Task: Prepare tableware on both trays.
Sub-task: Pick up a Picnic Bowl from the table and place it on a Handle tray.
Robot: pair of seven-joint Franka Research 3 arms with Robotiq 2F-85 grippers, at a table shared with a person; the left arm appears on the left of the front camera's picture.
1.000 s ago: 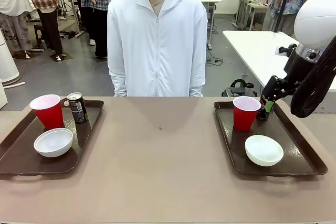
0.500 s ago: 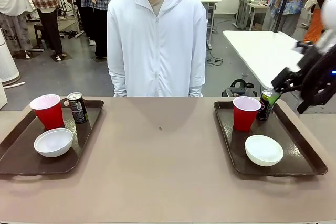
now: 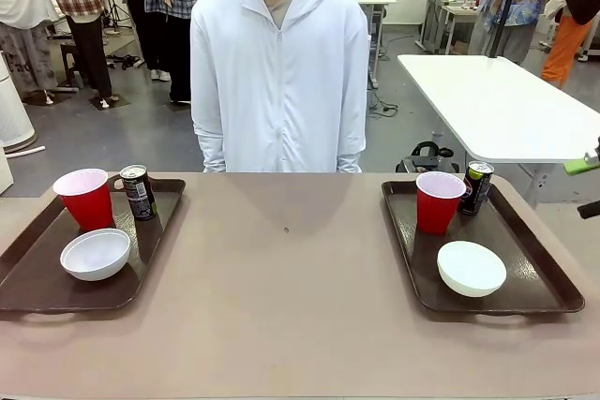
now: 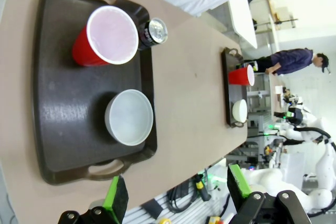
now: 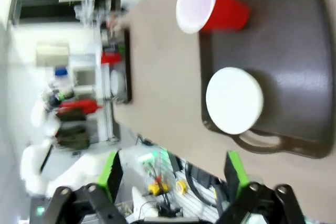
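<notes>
Trays: two large dark brown rectangular plastic trays with raised rims and cut-out handles lie on the tan table, the left tray (image 3: pixel 37 278) at the table's left end, the right tray (image 3: pixel 534 269) at its right end, well apart.
Left tray load: a red plastic cup with a white inside (image 3: pixel 84 198) stands at the far side, a slim dark drink can (image 3: pixel 138 192) just to its right, a small round white bowl (image 3: pixel 95 254) nearer, in front of the cup.
Right tray load: a second red plastic cup (image 3: pixel 439 200) stands at the far side, a second slim dark can with a green mark (image 3: pixel 477 186) just right of it, a second round white bowl (image 3: pixel 471 268) nearer.
Person: someone in a white zipped hooded jacket (image 3: pixel 279 72) stands at the far edge, between the trays.
Left gripper (image 4: pixel 176 195): jaws spread wide, nothing between the green pads, held high off to the side of the left tray.
Right gripper (image 5: pixel 170 169): jaws spread wide and empty, off to the side of the right tray; this view is blurred. In the front view a green pad (image 3: pixel 582 166) shows at the right edge.
</notes>
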